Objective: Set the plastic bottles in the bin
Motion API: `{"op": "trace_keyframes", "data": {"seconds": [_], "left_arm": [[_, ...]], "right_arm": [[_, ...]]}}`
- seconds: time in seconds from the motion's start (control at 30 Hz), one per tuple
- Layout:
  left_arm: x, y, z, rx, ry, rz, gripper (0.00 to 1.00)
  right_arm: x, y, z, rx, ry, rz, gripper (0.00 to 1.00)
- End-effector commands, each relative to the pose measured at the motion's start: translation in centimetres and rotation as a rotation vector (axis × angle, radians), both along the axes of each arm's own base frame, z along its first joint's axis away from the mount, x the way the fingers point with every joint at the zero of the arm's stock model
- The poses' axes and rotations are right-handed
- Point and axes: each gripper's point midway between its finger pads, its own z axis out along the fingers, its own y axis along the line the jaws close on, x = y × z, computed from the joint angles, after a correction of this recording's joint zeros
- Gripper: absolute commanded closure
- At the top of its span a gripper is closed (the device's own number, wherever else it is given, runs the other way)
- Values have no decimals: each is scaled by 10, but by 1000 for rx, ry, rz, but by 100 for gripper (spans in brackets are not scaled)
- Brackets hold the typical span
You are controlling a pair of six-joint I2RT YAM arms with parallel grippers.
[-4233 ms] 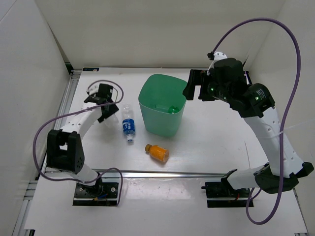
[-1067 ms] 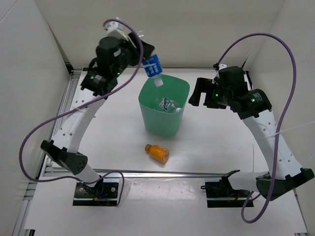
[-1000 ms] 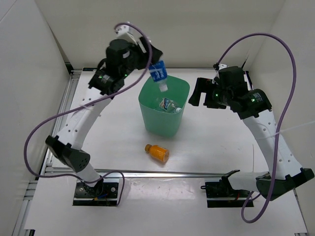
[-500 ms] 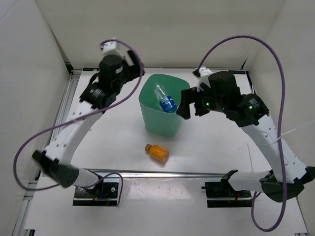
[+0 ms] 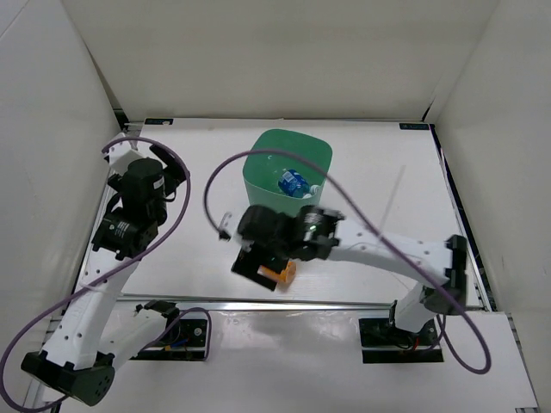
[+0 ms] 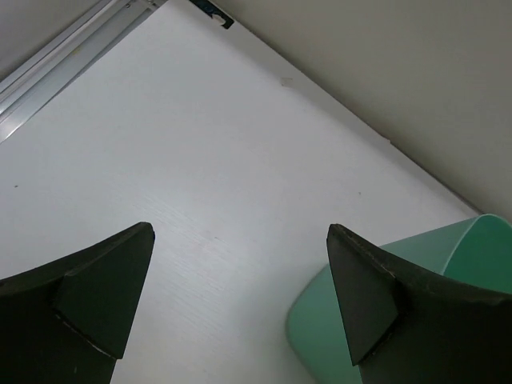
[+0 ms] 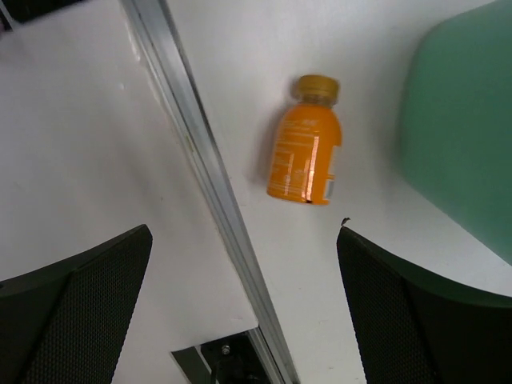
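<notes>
**Orange bottle out on the surface, blue-labelled one in the bin**

The short orange bottle [image 7: 306, 152] lies on its side on the white surface [image 5: 379, 172], just off the near wall of the mint-green bin [image 5: 258, 163] and apart from it. On its other side runs the metal rail [image 7: 200, 160] at the surface's near edge. Inside the bin I can see a clear bottle with a blue label [image 5: 294, 182] lying down, with something clear beside it that I cannot make out well.

My right pincer [image 7: 244, 236] hangs above the orange bottle with its jaws spread fully wide and nothing between them. From overhead its body hides part of the bottle; I cannot tell how high above it I am.

My left pincer [image 6: 240, 240] is also opened all the way and has hold of nothing. It sits to the left of the bin, well apart from the orange bottle, and looks across bare surface towards the bin's outer corner and the back wall
</notes>
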Motion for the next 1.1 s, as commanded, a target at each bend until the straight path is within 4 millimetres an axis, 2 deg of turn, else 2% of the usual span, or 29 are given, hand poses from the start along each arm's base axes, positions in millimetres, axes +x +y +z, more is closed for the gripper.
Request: {"op": "trace_keyframes", "data": {"seconds": [0.0, 0.03, 0.13, 0.3, 0.33, 0.43, 0.57, 0.7, 0.77, 0.8, 1.0, 1.03, 1.07], "left_arm": [[-21, 17, -4, 9, 34, 50, 0], [-23, 18, -11, 18, 56, 50, 0], [-31, 20, -17, 5, 67, 56, 0], [-44, 20, -28, -9, 108, 46, 0], [-45, 19, -30, -18, 118, 40, 0], [-55, 17, -32, -45, 136, 26, 0], [-71, 22, -34, -52, 144, 31, 0], [-85, 27, -33, -50, 148, 31, 0], [-93, 32, -34, -30, 169, 37, 0], [-95, 33, -32, -22, 173, 34, 0], [-113, 42, -32, -12, 175, 50, 0], [-117, 44, -32, -5, 175, 47, 0], [-117, 44, -32, -5, 175, 47, 0]], "right_arm": [[-1, 1, -29, -130, -56, 34, 0], [0, 1, -44, -176, -50, 20, 0], [11, -13, -68, -268, -92, -48, 0], [8, -18, -111, -374, -50, -121, 0], [9, -25, -127, -428, -54, -139, 0], [11, -31, -141, -466, -65, -164, 0], [17, -20, -143, -435, -90, -163, 0], [24, -27, -172, -476, -90, -184, 0], [28, -19, -178, -449, -105, -182, 0], [28, -21, -188, -471, -103, -179, 0], [25, -17, -209, -493, -31, -200, 0], [19, -20, -215, -512, 2, -214, 4], [21, -21, -216, -520, 9, -232, 7]]}}
